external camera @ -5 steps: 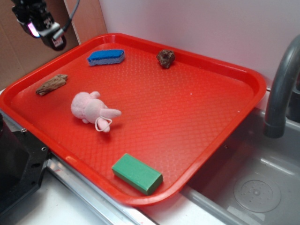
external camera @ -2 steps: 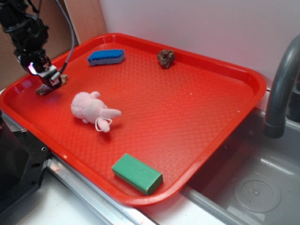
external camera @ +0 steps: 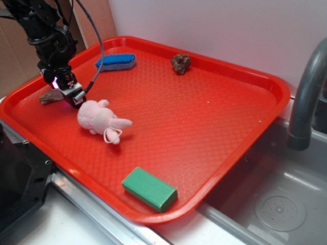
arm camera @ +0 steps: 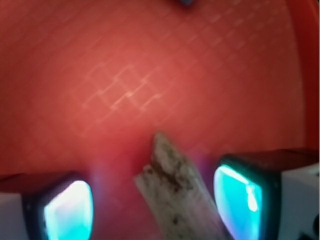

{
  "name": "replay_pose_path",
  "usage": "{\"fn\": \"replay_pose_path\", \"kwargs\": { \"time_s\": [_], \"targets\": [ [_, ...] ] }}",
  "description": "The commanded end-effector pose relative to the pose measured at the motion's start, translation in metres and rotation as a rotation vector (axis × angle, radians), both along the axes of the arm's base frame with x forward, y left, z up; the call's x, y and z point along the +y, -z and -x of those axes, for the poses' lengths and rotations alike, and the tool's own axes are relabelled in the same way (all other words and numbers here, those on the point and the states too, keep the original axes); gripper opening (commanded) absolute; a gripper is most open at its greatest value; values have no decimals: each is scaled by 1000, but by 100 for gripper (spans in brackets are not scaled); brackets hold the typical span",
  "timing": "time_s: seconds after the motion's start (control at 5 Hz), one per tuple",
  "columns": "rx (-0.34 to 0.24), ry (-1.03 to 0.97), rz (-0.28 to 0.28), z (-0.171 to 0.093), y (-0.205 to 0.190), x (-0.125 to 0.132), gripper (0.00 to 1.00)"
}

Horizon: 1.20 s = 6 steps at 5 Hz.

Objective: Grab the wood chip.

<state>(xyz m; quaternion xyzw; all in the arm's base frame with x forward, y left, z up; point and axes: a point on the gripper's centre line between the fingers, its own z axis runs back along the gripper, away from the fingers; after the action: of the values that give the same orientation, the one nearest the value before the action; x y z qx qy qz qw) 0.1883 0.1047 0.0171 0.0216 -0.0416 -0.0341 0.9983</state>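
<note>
The wood chip [external camera: 49, 96] is a flat tan-brown jagged piece lying on the red tray [external camera: 204, 117] near its left rim. In the exterior view only its left end shows; the gripper [external camera: 69, 93] hides the rest. In the wrist view the chip [arm camera: 177, 192] lies between my two lit fingertips [arm camera: 239, 195], closer to the right one. The gripper [arm camera: 155, 207] is open, low over the tray, its jaws on either side of the chip with gaps showing.
A pink plush toy [external camera: 99, 118] lies just right of the gripper. A blue sponge [external camera: 115, 62] and a dark rock-like lump [external camera: 180, 63] sit at the tray's back. A green block [external camera: 149, 189] is at the front. A sink and grey faucet [external camera: 306, 97] are at the right.
The gripper has come down from above the tray's back left corner and moved right and forward to the wood chip, now straddling it. The other objects have not moved.
</note>
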Motion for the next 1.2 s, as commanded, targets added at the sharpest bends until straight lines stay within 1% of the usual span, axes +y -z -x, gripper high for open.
{"fn": "replay_pose_path", "kwargs": {
  "time_s": [0.0,0.2,0.4,0.6,0.8,1.0],
  "targets": [
    [22,-29,5,14,1,3,100],
    [43,-62,8,24,5,8,0],
    [51,-64,5,26,4,7,0],
    [33,-71,10,27,-2,6,0],
    [28,-85,-32,18,-34,-11,0],
    [13,-147,-125,-20,-83,-64,0]
  ]
}}
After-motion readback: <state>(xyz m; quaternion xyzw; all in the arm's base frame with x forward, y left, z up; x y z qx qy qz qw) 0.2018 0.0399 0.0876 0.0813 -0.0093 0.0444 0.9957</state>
